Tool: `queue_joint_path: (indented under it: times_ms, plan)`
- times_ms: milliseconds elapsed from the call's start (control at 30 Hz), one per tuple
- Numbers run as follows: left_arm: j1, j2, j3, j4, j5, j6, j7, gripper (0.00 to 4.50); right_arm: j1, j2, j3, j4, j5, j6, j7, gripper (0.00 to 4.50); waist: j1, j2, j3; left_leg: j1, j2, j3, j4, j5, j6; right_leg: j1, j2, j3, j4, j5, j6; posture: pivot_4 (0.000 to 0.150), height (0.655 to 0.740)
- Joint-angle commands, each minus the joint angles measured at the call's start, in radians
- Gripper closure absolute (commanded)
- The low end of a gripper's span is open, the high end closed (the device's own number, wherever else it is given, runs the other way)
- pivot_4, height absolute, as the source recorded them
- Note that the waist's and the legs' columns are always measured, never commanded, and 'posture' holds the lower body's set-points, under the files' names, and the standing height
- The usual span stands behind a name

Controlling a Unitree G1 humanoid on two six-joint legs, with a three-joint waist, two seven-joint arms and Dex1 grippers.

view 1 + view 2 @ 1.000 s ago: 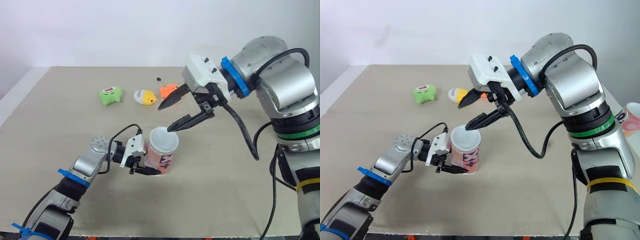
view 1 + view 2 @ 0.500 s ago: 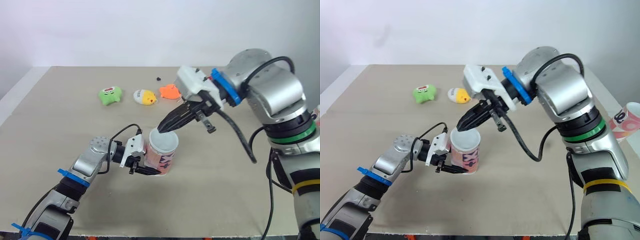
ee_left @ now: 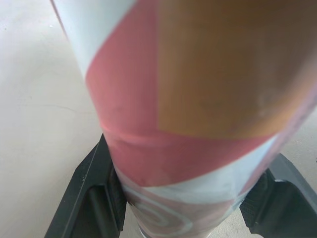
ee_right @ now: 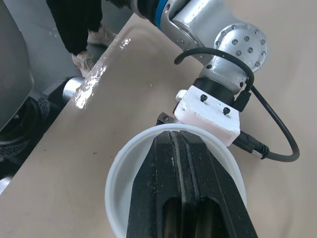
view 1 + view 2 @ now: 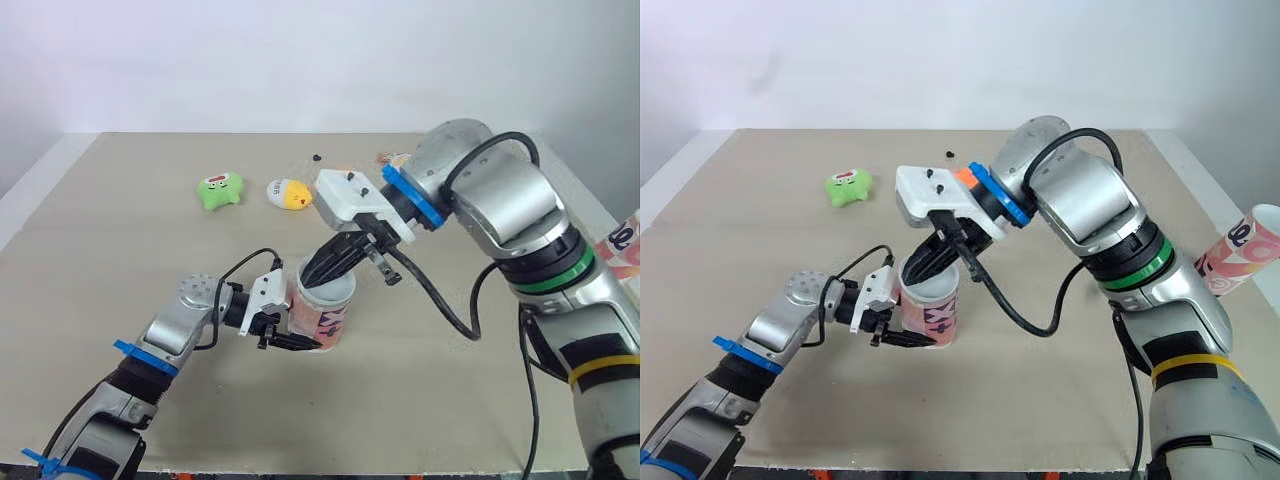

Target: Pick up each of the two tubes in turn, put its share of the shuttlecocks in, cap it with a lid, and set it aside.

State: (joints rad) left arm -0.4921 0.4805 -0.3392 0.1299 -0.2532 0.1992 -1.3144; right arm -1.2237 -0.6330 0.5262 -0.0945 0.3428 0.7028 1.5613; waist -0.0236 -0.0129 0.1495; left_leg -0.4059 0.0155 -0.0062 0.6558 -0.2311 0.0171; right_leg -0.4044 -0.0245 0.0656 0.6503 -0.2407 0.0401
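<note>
We see our left claw (image 5: pixel 298 336) clamped low on the tube (image 5: pixel 327 312), and our right claw (image 4: pixel 174 139) closed tight, tips at its open mouth.

Right gripper (image 5: pixel 318 283) plugs the tube (image 5: pixel 330 318) mouth; left gripper (image 5: pixel 300 335) flanks its base; counter (image 5: pixel 420 400) alongside lies open

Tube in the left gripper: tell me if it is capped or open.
Open. The tube has no lid; the right gripper, fingers shut, reaches inside its white rim.

tube (image 5: pixel 327 318) interior hidden by right hand (image 5: pixel 318 280), second tube (image 5: pixel 1240 250) cropped
</note>
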Motion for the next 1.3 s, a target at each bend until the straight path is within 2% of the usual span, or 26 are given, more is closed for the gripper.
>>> queue_joint_path:
  times_ms: [33, 433, 767, 900, 1033, 1300]
  plan:
    - [0.033, 0.024, -0.025, 0.038, 0.058, 0.032, 0.029, 2.07, -0.004, 0.011, 0.015, -0.006, -0.036, -0.017, -0.004, 4.46, 0.000, 0.000, 0.000, 0.000, 0.000, 0.000, 0.000, 0.000, 0.000, 0.000, 0.000, 0.000, 0.000, 0.000, 0.000, 0.150, 0.7400]
    - [0.042, 0.028, -0.019, 0.027, 0.056, 0.037, 0.035, 2.07, 0.051, -0.048, 0.080, -0.056, -0.107, -0.077, 0.046, 4.46, 0.000, 0.000, -0.001, 0.002, 0.002, 0.000, 0.000, 0.000, 0.000, 0.001, 0.001, 0.000, 0.000, -0.004, 0.000, 0.150, 0.7400]
    - [0.046, 0.030, -0.017, 0.019, 0.054, 0.043, 0.042, 2.07, 0.068, -0.045, 0.101, -0.055, -0.134, -0.093, 0.050, 4.46, 0.000, 0.000, -0.002, 0.003, 0.002, 0.000, 0.000, 0.000, 0.000, 0.002, 0.002, 0.000, 0.000, -0.004, -0.001, 0.150, 0.7400]
    - [0.050, 0.030, -0.017, 0.012, 0.054, 0.048, 0.044, 2.07, 0.065, -0.002, 0.116, -0.003, -0.159, -0.039, -0.004, 4.46, -0.001, -0.001, -0.004, 0.004, 0.003, 0.000, 0.000, 0.000, 0.000, 0.001, 0.002, 0.000, 0.000, -0.004, -0.001, 0.150, 0.7400]
    - [0.055, 0.031, -0.014, 0.006, 0.057, 0.052, 0.043, 2.07, 0.020, 0.056, 0.068, 0.082, -0.125, 0.050, -0.013, 4.46, -0.006, -0.001, -0.005, 0.010, 0.005, 0.002, -0.001, 0.000, 0.000, 0.002, 0.003, 0.000, 0.000, -0.003, -0.004, 0.150, 0.7400]
    - [0.054, 0.028, -0.011, 0.005, 0.064, 0.053, 0.041, 2.07, 0.010, 0.083, 0.059, 0.165, -0.145, 0.080, -0.025, 4.46, -0.011, -0.001, -0.005, 0.013, 0.010, 0.001, -0.003, 0.000, 0.000, 0.003, 0.008, -0.001, 0.000, -0.002, -0.008, 0.150, 0.7400]
